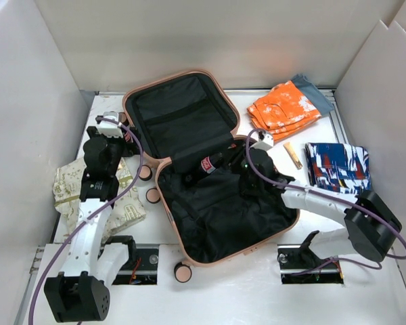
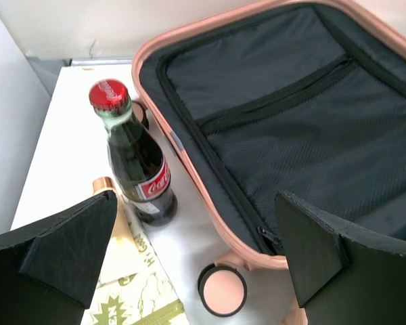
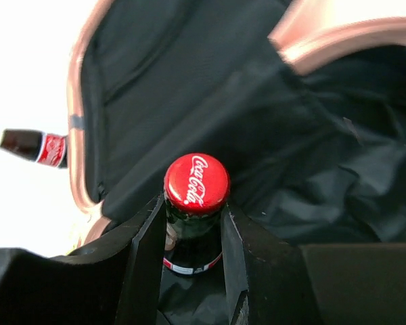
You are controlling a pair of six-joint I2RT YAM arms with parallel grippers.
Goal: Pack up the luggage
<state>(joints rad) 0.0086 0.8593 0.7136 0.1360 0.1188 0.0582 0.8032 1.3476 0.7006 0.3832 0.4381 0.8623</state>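
Step, as we judge: packing a dark glass cola bottle with red cap (image 3: pixel 196 181) into the pale pink hard-shell luggage (image 1: pixel 176 112), which lies open mid-table | right gripper (image 3: pixel 193 223) clamps the bottle neck above the near half | left gripper (image 2: pixel 196 250) is spread wide and empty, near a second cola bottle (image 2: pixel 137 166) | next: we lower it and release gently

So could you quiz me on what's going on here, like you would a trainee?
1. True or false: the left hand is holding a bottle.
2. What does the right hand grip? A) folded orange garment B) Coca-Cola bottle C) suitcase wheel
3. Fill in: the second Coca-Cola bottle stands on the table beside the pink ____.
Key: 1 false, it is open and empty. 2 B. 3 suitcase.
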